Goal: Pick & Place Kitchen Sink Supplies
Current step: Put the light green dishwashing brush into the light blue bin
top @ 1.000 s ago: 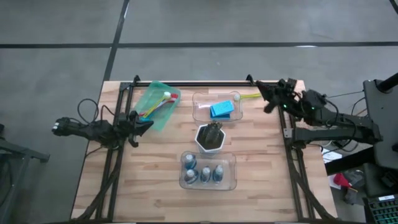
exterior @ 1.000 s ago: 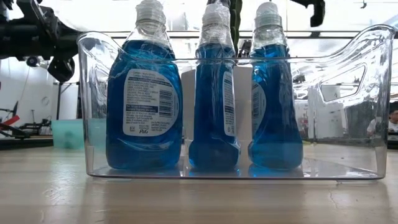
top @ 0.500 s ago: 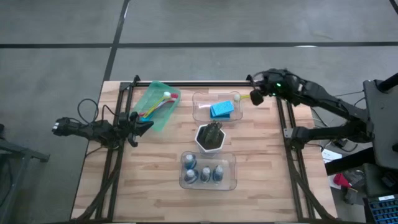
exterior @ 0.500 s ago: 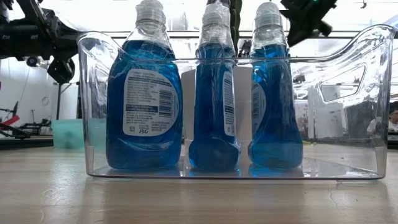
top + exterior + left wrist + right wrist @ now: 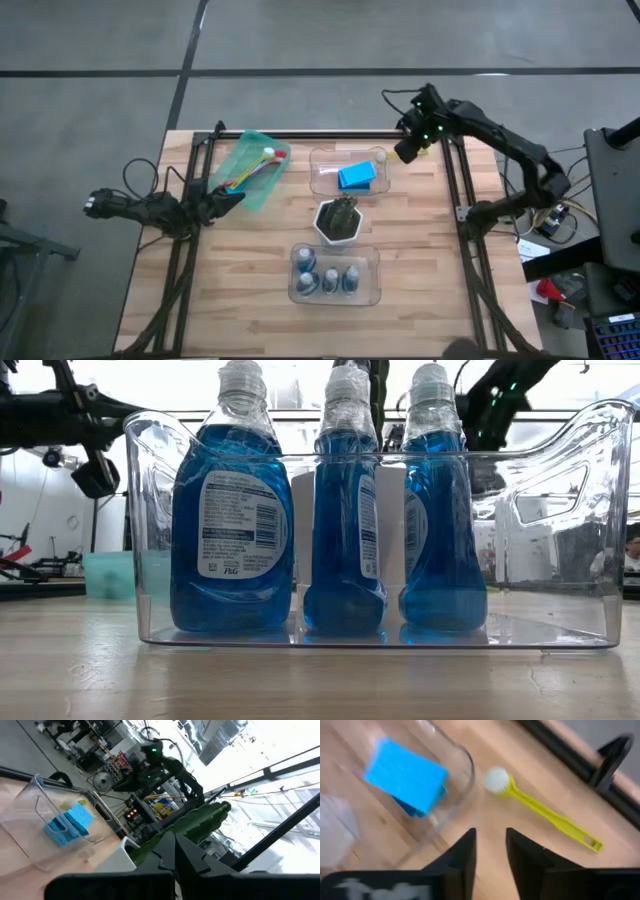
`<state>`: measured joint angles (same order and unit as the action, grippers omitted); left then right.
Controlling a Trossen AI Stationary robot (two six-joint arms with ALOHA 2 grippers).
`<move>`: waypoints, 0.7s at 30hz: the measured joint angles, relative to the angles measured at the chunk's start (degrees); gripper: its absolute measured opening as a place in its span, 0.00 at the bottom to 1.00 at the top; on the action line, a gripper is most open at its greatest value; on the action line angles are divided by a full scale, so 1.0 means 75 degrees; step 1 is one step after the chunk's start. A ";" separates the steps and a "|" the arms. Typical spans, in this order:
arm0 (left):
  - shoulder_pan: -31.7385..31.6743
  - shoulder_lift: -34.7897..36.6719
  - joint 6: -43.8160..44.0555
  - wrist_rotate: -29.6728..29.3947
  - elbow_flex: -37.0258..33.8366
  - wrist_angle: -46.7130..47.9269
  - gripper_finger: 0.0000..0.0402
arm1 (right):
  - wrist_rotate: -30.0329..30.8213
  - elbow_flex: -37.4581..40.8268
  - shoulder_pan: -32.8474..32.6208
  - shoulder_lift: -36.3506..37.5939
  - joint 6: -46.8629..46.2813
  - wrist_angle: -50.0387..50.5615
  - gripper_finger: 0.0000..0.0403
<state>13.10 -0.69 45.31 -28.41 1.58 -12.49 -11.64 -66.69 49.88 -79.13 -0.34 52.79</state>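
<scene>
At the left edge of the high view the left gripper (image 5: 228,198) waits beside the green tray (image 5: 243,158), its fingers closed on nothing. In that tray, upper left of centre, lie several brushes (image 5: 254,166). The clear bin (image 5: 318,180) at upper centre holds blue sponges (image 5: 356,177), and the lower bin (image 5: 372,268) holds four bottles of blue liquid (image 5: 330,279).

The change is at the upper right: over the past second the right arm has swung in from the table's right edge, and the right gripper (image 5: 408,148) now hangs over the yellow brush (image 5: 395,155). Its fingers (image 5: 461,854), shut a second ago, stand slightly parted and empty. That looks like the approach for picking up the last loose supply.

In the right wrist view the yellow brush (image 5: 541,810) lies flat on the wood just outside the sponge bin's curved wall (image 5: 465,767). Its long axis runs diagonally, with the white head at upper centre of the frame towards the bin and the handle's end at lower right.
</scene>
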 joint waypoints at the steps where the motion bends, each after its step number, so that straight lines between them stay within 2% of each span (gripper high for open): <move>1: 0.0000 0.0000 0.0063 -0.0001 0.0000 0.0001 0.01 | -0.0017 -0.0024 0.0091 -0.0196 0.0202 0.0137 0.26; 6: 0.0000 0.0000 0.0214 0.0000 0.0000 0.0003 0.01 | -0.0047 -0.0101 0.0466 -0.1012 0.1433 0.0314 0.42; 9: 0.0000 0.0000 0.0226 0.0000 0.0000 0.0003 0.01 | 0.0076 -0.0181 0.0502 -0.1392 0.2332 0.0308 0.48; 13: 0.0000 0.0000 0.0294 0.0000 0.0000 0.0003 0.01 | 0.0554 -0.0265 0.0486 -0.1945 0.3392 0.0288 0.49; 21: 0.0000 0.0000 0.0383 0.0003 0.0000 0.0004 0.01 | 0.1186 -0.0319 0.0533 -0.2854 0.4824 0.0218 0.45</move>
<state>13.10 -0.69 48.18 -28.38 1.58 -12.46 -2.74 -69.08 53.89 -100.53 35.84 54.42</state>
